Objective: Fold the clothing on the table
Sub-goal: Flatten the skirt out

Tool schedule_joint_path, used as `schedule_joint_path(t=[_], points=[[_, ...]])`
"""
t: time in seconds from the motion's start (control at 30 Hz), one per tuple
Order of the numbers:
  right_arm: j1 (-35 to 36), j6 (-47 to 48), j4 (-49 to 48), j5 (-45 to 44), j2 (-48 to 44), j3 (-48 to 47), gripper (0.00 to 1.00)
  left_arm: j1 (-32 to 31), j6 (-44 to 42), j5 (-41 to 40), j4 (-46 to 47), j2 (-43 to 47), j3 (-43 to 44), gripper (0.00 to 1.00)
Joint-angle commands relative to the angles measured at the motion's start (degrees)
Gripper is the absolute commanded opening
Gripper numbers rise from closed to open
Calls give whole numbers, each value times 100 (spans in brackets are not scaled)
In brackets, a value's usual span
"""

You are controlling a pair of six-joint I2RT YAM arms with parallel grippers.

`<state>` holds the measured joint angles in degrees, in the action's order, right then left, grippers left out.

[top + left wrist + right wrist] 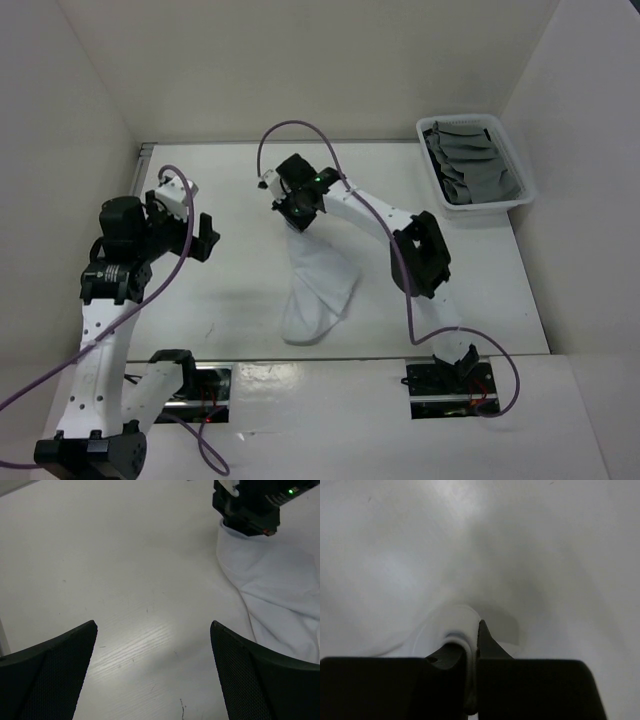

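Observation:
A white piece of clothing (318,285) lies on the white table (240,290), stretched from the centre toward the near edge. Its far end is lifted and pinched by my right gripper (297,215), which is shut on it. In the right wrist view a fold of the clothing (455,625) is clamped between the black fingers (490,645). My left gripper (200,235) hovers open at the left, apart from the cloth. The left wrist view shows its wide-apart fingers (250,675) over bare table (125,580), with the clothing (275,590) at the right.
A white basket (522,188) holding grey cloths (470,165) stands at the far right corner. White walls enclose the table on three sides. A metal rail (143,165) runs along the left edge. Purple cables loop over both arms.

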<state>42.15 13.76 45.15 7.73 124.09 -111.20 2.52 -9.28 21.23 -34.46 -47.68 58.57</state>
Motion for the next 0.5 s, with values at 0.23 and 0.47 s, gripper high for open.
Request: schedule_joint_path(t=[0.23,0.47], points=[[-1059,-1059,-172,-1819,748,-1476,0,-322,-785,821,-342,-609,-170,100],[-1797,-1112,-111,-1977,809,-940,0,-1095,-672,549,-203,-1576,-3,100]])
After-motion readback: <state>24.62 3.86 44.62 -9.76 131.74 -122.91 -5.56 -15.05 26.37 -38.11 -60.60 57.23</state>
